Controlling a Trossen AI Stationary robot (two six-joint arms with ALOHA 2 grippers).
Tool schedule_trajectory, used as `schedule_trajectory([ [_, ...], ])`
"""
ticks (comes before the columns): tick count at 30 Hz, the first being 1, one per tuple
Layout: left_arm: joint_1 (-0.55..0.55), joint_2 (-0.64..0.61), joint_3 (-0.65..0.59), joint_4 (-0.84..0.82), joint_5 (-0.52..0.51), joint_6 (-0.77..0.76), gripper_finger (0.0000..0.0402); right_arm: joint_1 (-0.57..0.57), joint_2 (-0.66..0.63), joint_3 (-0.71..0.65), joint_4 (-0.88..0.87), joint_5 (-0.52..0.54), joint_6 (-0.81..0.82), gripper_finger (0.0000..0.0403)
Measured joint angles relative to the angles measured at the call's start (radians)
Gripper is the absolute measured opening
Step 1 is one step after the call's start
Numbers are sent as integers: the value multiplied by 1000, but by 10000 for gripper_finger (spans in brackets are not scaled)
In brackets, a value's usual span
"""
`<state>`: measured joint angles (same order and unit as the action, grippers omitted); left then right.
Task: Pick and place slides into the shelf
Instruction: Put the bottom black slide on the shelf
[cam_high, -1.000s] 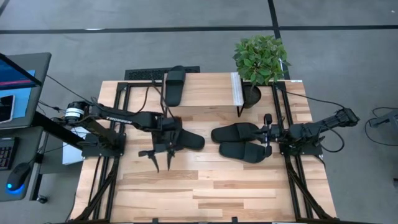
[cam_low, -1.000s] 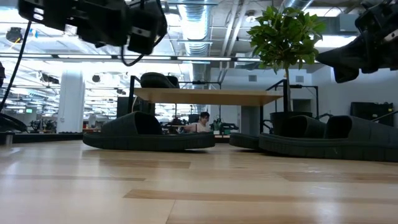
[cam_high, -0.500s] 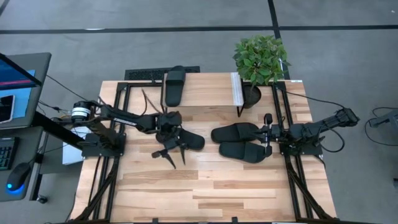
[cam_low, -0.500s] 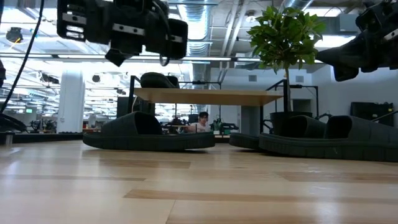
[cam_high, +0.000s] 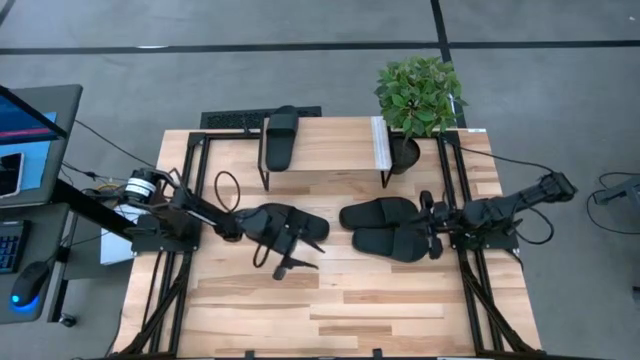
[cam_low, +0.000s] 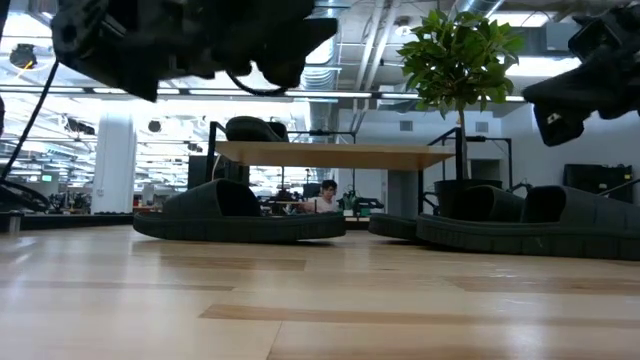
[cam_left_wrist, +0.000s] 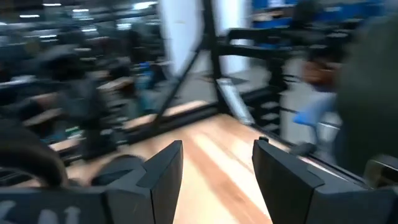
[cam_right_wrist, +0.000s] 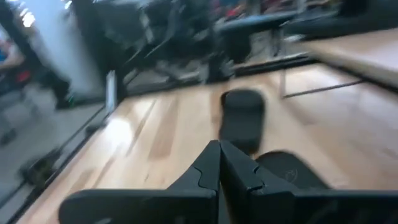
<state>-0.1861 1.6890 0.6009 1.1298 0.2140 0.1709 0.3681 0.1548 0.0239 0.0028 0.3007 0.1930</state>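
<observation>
Left claw (cam_high: 297, 252) spread, high above lone slide (cam_high: 290, 222) near shelf (cam_high: 325, 145); right claw (cam_high: 433, 225) pressed together. Slide likely light, flexible; grip strap.

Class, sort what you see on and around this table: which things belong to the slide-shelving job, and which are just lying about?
Belongs to the job:
- slide on the shelf
- three slides on the table
- shelf
- left gripper, open
- right gripper, shut

Just lying about:
- potted plant
- keyboard
</observation>
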Motion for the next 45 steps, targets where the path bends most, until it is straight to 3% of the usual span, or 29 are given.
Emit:
schedule_trajectory([
  [5, -103, 0, 32, 6, -255, -10, 183, 32, 36, 49, -173, -39, 62, 0],
  [9, -150, 0, 57, 5, -376, 9, 183, 53, 61, 80, -331, 9, 185, 0],
  [12, -155, 0, 80, 6, -398, 2, 183, 62, 72, 91, -388, 69, 293, 0],
  [17, -155, 0, 108, 5, -406, -19, 183, 64, 80, 93, -391, 63, 458, 0],
  [23, -155, 0, 117, 5, -406, -5, 183, 64, 90, 94, -403, -71, 596, 0],
  [30, -154, 0, 117, 2, -406, 1, 183, 64, 90, 122, -466, -202, 638, 0],
  [32, -154, 0, 117, 3, -406, -6, 183, 64, 88, 171, -632, -176, 637, 0],
  [34, -154, 0, 117, 3, -406, -20, 183, 73, 100, 201, -781, -76, 686, 0],
  [42, -154, 0, 117, 3, -405, -44, 183, 196, 120, 221, -608, 156, 787, 0],
  [45, -154, 0, 117, 3, -405, -44, 183, 225, 139, 218, -668, 205, 869, 0],
])
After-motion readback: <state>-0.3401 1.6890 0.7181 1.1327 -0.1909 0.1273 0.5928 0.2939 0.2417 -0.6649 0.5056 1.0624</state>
